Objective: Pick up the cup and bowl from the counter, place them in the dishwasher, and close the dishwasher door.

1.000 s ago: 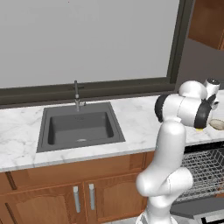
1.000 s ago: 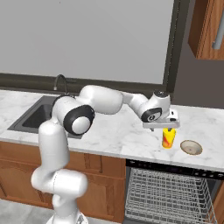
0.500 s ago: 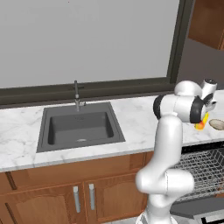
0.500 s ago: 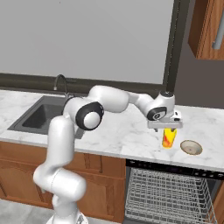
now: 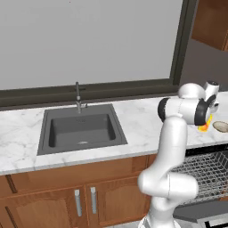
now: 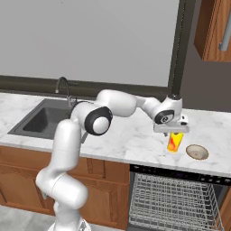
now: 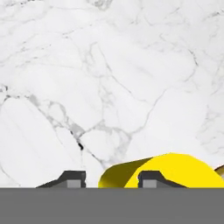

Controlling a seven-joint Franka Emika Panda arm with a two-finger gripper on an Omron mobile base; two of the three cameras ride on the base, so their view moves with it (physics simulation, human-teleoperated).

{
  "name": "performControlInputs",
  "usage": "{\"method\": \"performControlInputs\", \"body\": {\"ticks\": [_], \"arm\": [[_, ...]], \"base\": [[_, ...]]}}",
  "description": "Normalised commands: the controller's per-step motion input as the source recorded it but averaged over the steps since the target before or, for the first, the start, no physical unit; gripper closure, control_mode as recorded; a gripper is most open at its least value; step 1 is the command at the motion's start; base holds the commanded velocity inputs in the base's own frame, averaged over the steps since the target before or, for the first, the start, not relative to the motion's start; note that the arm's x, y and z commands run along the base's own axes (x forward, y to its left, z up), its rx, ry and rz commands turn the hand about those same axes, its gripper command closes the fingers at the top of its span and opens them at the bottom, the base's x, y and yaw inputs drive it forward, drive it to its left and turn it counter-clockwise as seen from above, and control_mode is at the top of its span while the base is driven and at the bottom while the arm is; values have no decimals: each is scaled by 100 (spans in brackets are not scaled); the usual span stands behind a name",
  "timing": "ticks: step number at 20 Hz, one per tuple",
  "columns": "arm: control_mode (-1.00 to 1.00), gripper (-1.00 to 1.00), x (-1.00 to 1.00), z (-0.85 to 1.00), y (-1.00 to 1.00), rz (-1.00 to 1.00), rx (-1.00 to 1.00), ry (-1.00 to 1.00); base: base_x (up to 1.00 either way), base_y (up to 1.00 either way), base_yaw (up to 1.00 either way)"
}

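The yellow cup point(image 6: 175, 143) stands tipped a little to the right on the white marble counter point(image 6: 135, 135), right of the sink. My gripper point(image 6: 173, 133) hangs straight down just above its rim, open. In the hand view the cup point(image 7: 175, 168) lies at the bottom right, with one fingertip point(image 7: 151, 177) over it and the other point(image 7: 72, 178) over bare marble to its left. The beige bowl point(image 6: 197, 152) sits on the counter just right of the cup. In the left base view the cup point(image 5: 204, 128) peeks out behind my wrist, beside the bowl point(image 5: 221, 127). The dishwasher is open below, its wire rack point(image 6: 173, 203) pulled out.
The dark sink point(image 5: 80, 129) with its tap point(image 5: 78, 95) lies to the left. Brown cabinet doors point(image 5: 84, 200) run under the counter. A dark window frame post point(image 6: 177, 49) rises behind the cup. The rack point(image 5: 200, 171) sits below the counter edge at the right.
My gripper has shifted a little to the right and come down closer to the yellow cup. The cup now tips a little to the right; the bowl has not moved.
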Motion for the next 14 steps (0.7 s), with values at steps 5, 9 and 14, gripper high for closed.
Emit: {"method": "performControlInputs", "body": {"ticks": [5, 9, 14], "arm": [[-100, 100, -8, 0, 0, 0, 0, -2], [-100, 100, -28, 11, 0, 0, 0, -9], [-100, 100, -40, 22, 0, 0, 0, -14]], "base": [[0, 0, 0], [0, 0, 0], [0, 0, 0]]}}
